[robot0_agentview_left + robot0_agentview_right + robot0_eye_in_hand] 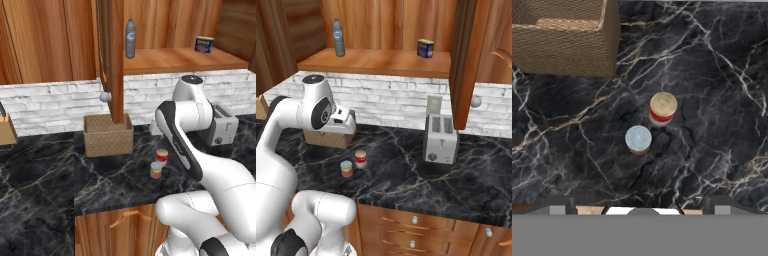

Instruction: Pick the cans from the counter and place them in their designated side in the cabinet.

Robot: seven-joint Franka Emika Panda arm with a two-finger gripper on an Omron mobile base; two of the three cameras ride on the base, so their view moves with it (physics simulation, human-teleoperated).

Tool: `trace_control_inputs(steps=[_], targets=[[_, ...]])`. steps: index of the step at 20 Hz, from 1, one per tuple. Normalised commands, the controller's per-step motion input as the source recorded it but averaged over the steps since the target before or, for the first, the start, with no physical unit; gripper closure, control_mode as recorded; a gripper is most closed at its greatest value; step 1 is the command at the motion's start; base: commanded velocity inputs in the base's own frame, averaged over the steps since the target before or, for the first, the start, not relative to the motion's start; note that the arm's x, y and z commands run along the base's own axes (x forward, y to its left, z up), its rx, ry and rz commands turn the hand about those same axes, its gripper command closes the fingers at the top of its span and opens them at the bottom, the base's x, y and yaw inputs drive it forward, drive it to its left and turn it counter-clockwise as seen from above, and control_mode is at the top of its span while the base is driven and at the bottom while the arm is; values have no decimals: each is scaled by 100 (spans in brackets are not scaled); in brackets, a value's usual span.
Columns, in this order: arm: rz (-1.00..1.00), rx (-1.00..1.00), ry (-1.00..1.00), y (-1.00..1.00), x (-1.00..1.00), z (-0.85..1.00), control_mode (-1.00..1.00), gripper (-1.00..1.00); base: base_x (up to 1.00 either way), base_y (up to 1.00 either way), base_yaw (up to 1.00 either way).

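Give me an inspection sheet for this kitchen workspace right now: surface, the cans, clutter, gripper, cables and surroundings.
Surface: black marble counter, pale veins, no spills seen.
Job's things: red can and shorter orange can stand upright, close together on the counter, in front of the basket. Cabinet open, shelf bare in the middle.
Clutter: woven basket and toaster on the counter; clear bottle and blue tin on the cabinet shelf, far apart.
Grippers: gripper open, holding nothing, above the two cans.
Cables: nothing seen.
Surroundings: white brick backsplash, wooden drawers below the counter.
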Motion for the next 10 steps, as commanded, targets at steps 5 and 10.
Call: trace_control_inputs(steps=[5,10], targets=[[0,0,0,0,0,-23,-100,-100,0,0,0],[0,0,0,1,5,-21,-100,-100,0,0,0]])
